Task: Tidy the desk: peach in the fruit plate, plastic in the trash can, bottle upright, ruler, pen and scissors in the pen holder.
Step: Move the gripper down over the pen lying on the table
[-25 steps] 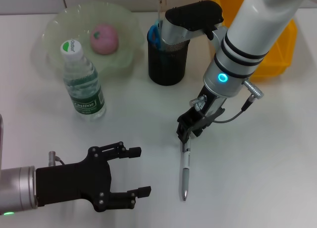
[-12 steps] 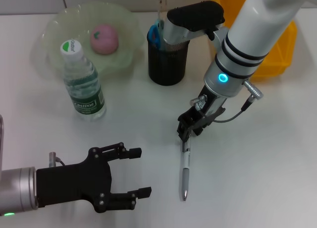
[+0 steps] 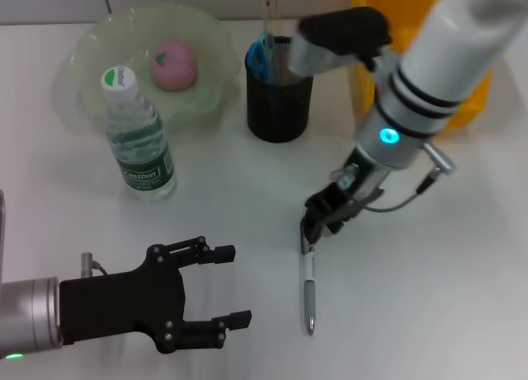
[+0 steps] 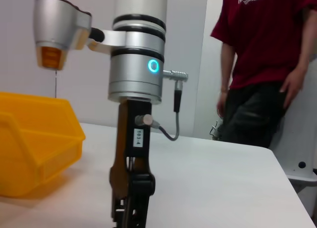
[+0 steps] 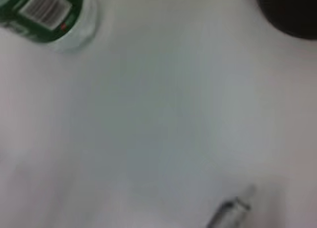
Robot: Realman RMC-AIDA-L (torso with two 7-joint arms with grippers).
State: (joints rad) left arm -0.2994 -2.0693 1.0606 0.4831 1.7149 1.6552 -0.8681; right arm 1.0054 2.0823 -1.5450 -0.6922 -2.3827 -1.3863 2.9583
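The pen [image 3: 309, 291] lies on the white desk with its tip toward me. My right gripper [image 3: 317, 229] is shut on its far end; the right wrist view shows only that end of the pen [image 5: 229, 214]. The peach [image 3: 173, 64] rests in the pale green fruit plate [image 3: 91, 46]. The bottle [image 3: 139, 137] stands upright in front of the plate. The blue-handled scissors [image 3: 258, 57] and the ruler [image 3: 270, 13] stand in the black pen holder [image 3: 279, 108]. My left gripper [image 3: 235, 285] hovers open near the front left, holding nothing. The plastic is out of view.
A yellow bin [image 3: 466, 96] stands at the back right behind my right arm and also shows in the left wrist view [image 4: 34, 149]. A person in a red shirt [image 4: 267, 40] stands beyond the desk's right side.
My right arm has shifted a little to the right and toward me. The pen has swung slightly, its tip now pointing a bit more to the right. The left arm has not moved.
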